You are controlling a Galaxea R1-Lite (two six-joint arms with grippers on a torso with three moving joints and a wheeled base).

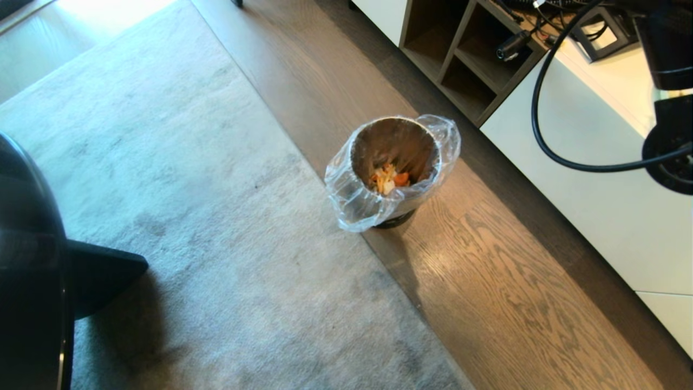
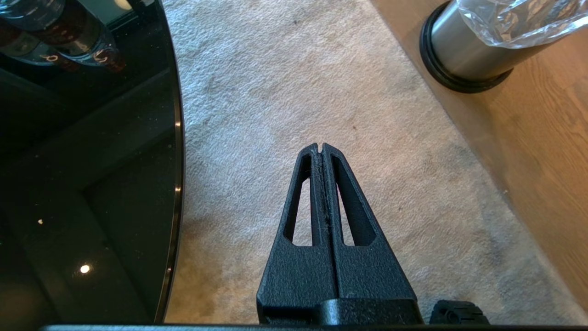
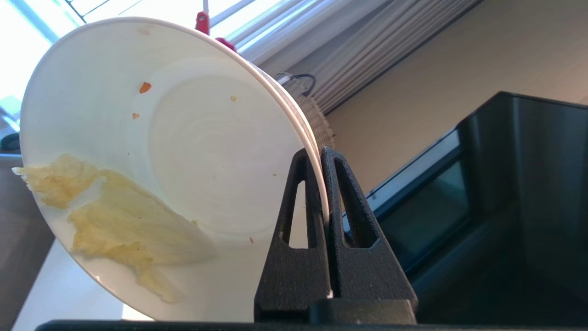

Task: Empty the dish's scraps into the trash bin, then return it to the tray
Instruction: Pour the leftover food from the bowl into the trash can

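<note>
In the right wrist view the dish, a round white bowl, is tipped on edge, and my right gripper is shut on its rim. A pale yellow leafy scrap and a few orange specks still cling inside it. The trash bin, brushed metal with a clear liner over its rim, stands on the wood floor at the rug's edge, with orange, yellow and white scraps at its bottom. My left gripper hangs shut and empty over the rug, with the trash bin beyond it. The tray is out of view.
A grey rug covers the floor to the left of the bin. A black glossy round table sits at my left. White cabinets with open wooden shelves line the right side, and a black cable loops over them.
</note>
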